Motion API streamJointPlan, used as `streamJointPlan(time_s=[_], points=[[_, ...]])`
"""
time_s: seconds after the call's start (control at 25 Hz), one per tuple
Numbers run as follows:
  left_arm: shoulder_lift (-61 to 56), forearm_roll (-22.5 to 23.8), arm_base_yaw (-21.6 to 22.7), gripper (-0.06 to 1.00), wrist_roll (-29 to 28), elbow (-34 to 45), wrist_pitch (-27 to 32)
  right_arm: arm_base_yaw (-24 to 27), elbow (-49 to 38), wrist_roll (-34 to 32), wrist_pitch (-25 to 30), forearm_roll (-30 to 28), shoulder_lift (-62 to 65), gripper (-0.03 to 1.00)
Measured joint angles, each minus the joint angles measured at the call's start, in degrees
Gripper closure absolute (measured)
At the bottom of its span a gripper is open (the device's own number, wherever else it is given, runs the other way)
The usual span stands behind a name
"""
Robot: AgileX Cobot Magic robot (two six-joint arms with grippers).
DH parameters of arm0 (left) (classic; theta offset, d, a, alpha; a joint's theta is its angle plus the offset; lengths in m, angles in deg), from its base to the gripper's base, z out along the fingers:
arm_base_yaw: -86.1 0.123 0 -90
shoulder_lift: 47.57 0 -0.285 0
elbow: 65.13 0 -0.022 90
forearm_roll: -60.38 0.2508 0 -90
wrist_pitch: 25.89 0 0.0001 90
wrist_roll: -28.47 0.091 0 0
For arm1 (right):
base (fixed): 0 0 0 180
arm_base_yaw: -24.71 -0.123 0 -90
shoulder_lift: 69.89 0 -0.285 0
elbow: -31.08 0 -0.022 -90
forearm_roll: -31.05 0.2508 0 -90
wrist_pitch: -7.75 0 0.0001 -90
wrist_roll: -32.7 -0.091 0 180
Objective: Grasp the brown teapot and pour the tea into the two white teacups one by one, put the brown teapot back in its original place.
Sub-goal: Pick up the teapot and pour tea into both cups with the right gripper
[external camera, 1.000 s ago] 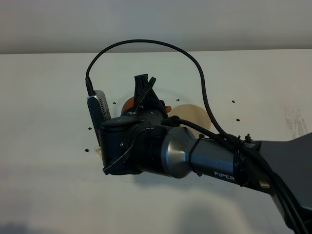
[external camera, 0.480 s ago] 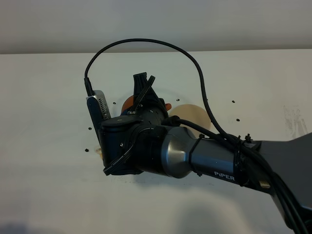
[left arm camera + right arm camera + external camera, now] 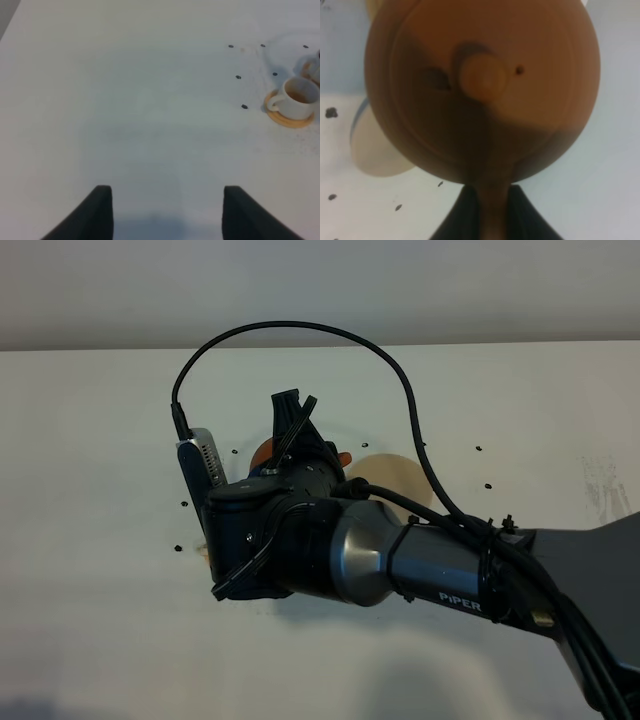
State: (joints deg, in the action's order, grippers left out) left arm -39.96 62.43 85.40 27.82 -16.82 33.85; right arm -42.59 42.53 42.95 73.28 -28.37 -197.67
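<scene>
While the right gripper [image 3: 491,196] pinches the squat reddish-brown clay teapot [image 3: 485,85] by its loop handle [image 3: 492,175] — body straight ahead, lifted over the white worktop [image 3: 615,150] — the left gripper [image 3: 167,191] hangs spread, empty, well apart.

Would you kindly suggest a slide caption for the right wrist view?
Right gripper shut on the handle of the brown teapot, its knobbed lid facing the camera.
</scene>
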Motion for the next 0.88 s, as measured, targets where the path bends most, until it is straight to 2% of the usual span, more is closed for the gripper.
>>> streamJointPlan(time_s=[0.88], points=[[0.0,0.0,0.0,0.44,0.0,0.0,0.0,-0.7,0.0,2.4,0.3,-0.4,0.0,0.88]])
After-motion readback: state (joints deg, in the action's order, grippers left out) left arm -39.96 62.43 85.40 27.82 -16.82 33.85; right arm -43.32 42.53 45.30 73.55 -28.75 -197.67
